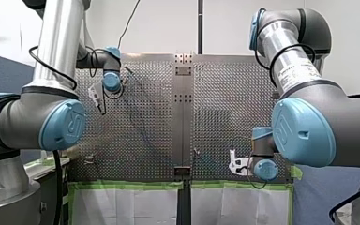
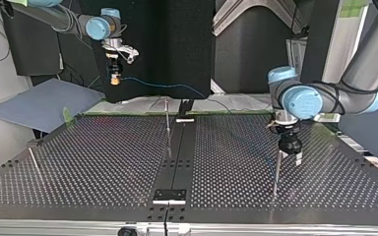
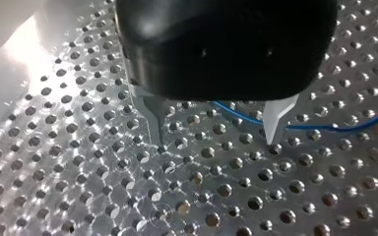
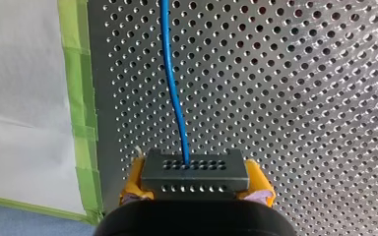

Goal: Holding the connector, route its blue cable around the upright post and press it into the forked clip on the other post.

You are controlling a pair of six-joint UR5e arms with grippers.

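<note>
Front view: my left gripper [image 1: 104,108] hangs over the far left of the silver perforated metal table [image 1: 225,93], and strips of green tape [image 1: 126,185] line its near edge. Top view: my right gripper [image 2: 114,79] is raised beyond the table's far edge at left. The thin blue cable [image 2: 167,85] runs rightward from it above open plate, and a slim upright metal post [image 2: 276,172] stands just beside my left gripper. Left wrist view: its metal fingers [image 3: 153,115] stand apart, with the cable passing behind them. Right wrist view: yellow pads [image 4: 134,177] clamp the dark grey connector block [image 4: 195,169].
</note>
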